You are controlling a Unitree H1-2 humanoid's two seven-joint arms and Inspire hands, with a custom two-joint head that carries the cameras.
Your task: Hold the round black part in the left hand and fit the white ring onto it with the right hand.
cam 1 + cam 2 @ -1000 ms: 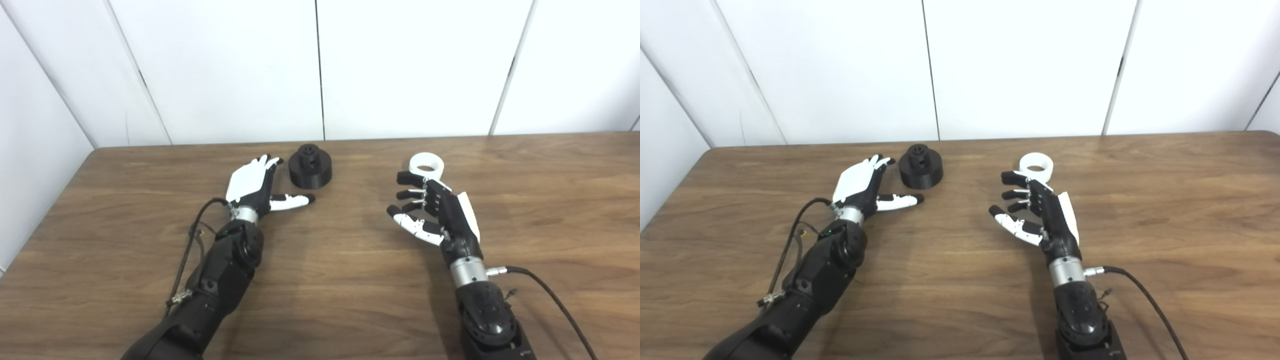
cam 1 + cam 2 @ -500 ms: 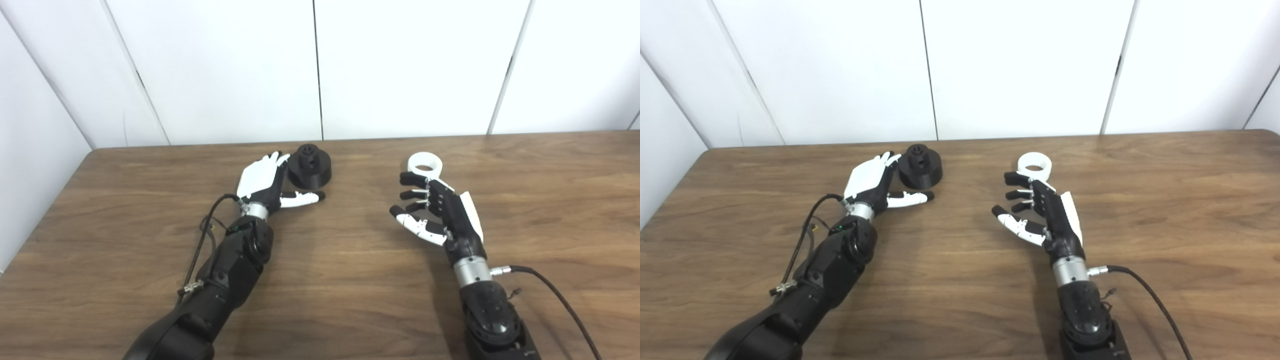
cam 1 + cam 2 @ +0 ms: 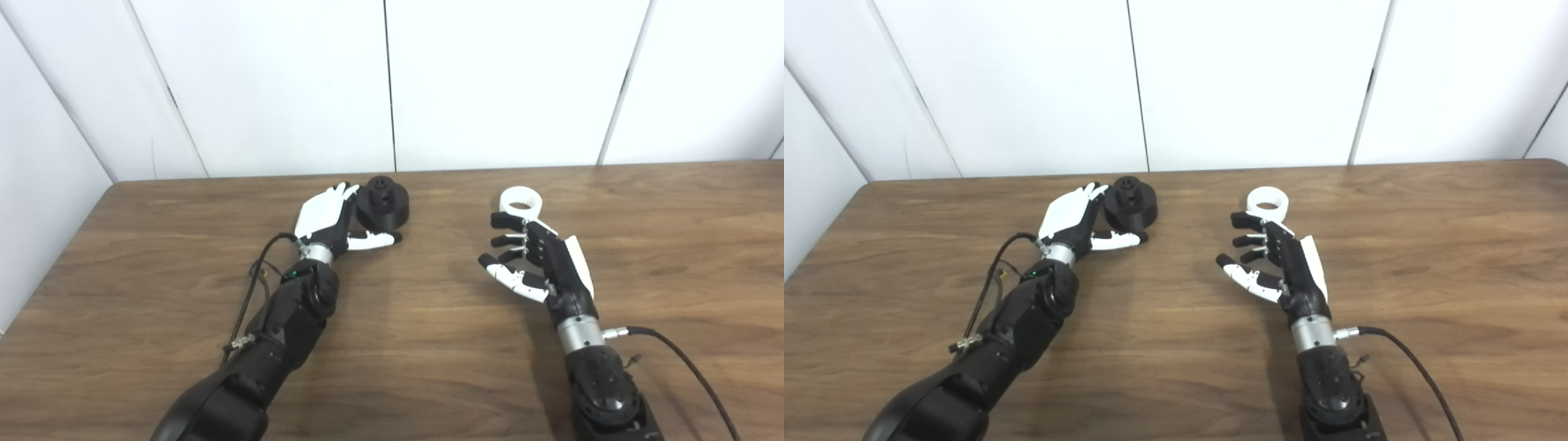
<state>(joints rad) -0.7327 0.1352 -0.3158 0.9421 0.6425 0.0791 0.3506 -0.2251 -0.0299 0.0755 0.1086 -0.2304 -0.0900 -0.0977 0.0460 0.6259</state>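
Both hands hold nothing: the spread left hand flanks the round black plastic part on its left, thumb just in front, while the white plastic ring lies farther right, just beyond the half-curled right hand.

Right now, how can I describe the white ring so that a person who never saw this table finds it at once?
Look at the far half of the wooden table, right of the middle. Just beyond the fingertips of the right hand lies the white ring, flat with its hole up. It is the only white loose part; the other part is black.
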